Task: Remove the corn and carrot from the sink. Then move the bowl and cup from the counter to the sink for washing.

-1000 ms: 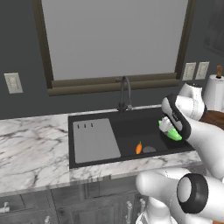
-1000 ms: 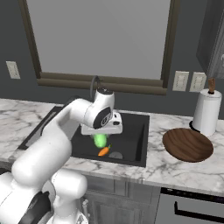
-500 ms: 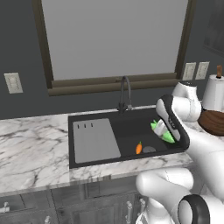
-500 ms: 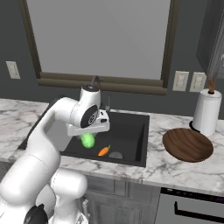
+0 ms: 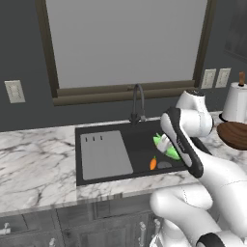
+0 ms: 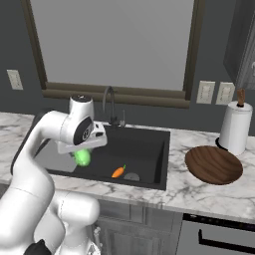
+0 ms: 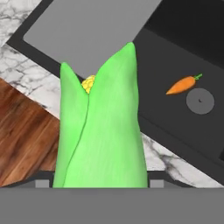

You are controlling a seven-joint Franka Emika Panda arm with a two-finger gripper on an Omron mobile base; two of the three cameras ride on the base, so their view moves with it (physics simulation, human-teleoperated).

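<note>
Green husk fills your hand view: the corn (image 7: 103,131) sits between the fingers of the gripper (image 6: 81,148), which are closed on it and carry it clear of the basin floor, so you are in the first step, lifting the vegetables out of the sink (image 6: 149,172). From the right base view the corn (image 6: 82,157) hangs beneath the hand above the black basin just beside the grey drainboard, not yet over the counter (image 6: 209,191); from the left base view it shows as a green sliver (image 5: 166,147) beside the forearm. Your next move, as I judge it, is to carry the corn out past the sink rim to a bare patch of marble, lower it until it rests, and only then part the fingers; released from height it would likely roll, perhaps back into the basin. The carrot (image 6: 118,172) lies on the black floor just beside the round drain (image 6: 131,176), and it waits for the following trip. Mind the dark faucet (image 6: 110,102) arching behind the hand, near your path if you swing back. To the right, the wooden bowl (image 6: 214,164) rests on the counter, with a paper towel roll (image 6: 234,127) just behind it, so choose a drop spot that leaves the bowl reachable. I cannot make out the cup from these views.
</note>
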